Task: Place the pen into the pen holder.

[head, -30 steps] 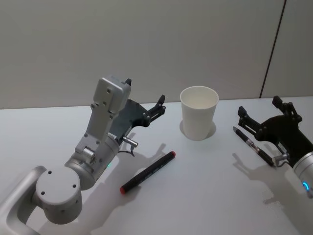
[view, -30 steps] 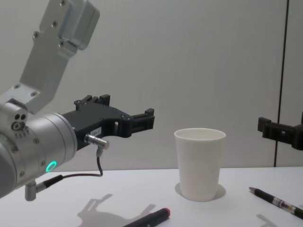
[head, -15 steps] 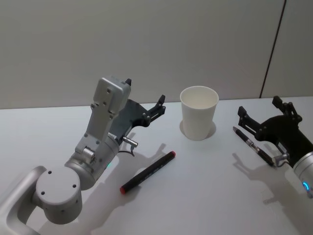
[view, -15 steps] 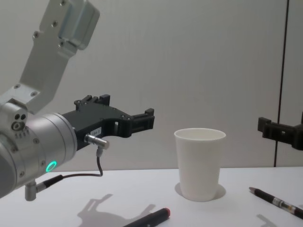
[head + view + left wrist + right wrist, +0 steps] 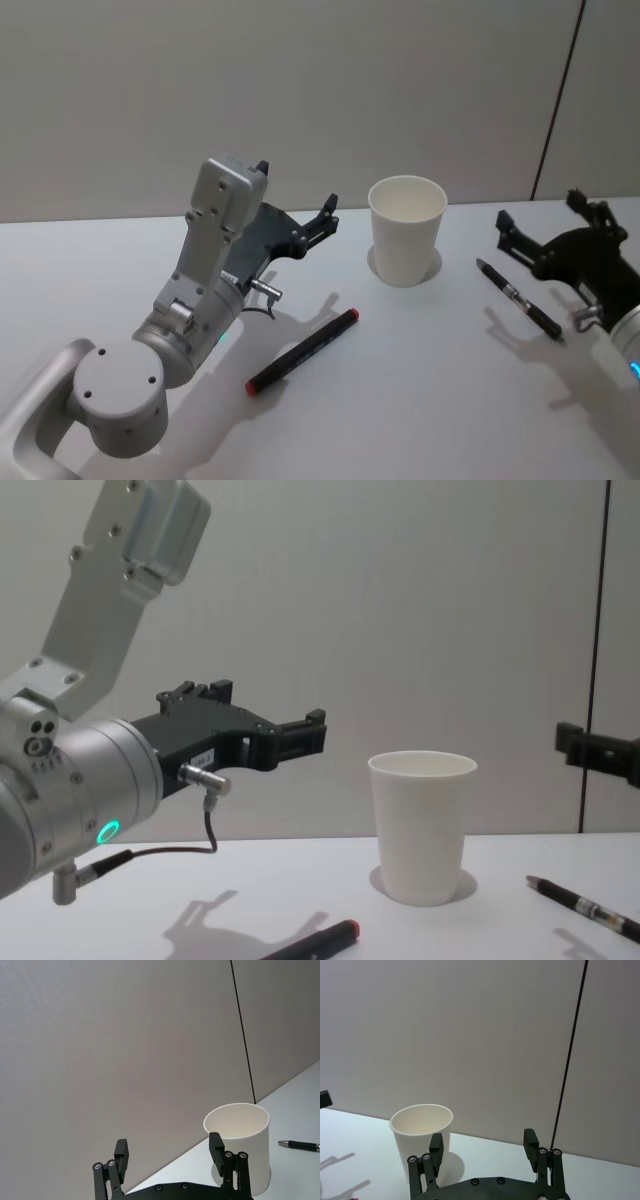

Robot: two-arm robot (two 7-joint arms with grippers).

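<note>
Head view shows the right gripper (image 5: 541,212), jaws spread and empty, shifted rightward since 0.5 s ago, off the slim black ballpoint pen (image 5: 520,298). That pen lies on the white table (image 5: 420,400) just right of the plain white paper cup (image 5: 406,240). I judge the pickup has not begun. The left gripper (image 5: 297,190), also released, hovers left of the cup.

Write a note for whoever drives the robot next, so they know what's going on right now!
Left gripper: jaws open, empty, raised above the table, left of the cup.
Right gripper: jaws open, empty, raised right of the cup, by the black pen.
Cup stands upright, no pen in it. Black pen lies on the table to its right; marker lies in front of it, toward the left.
Done: nothing grasped yet. Left: grasp a pen, lift it, drop it in the cup.
</note>
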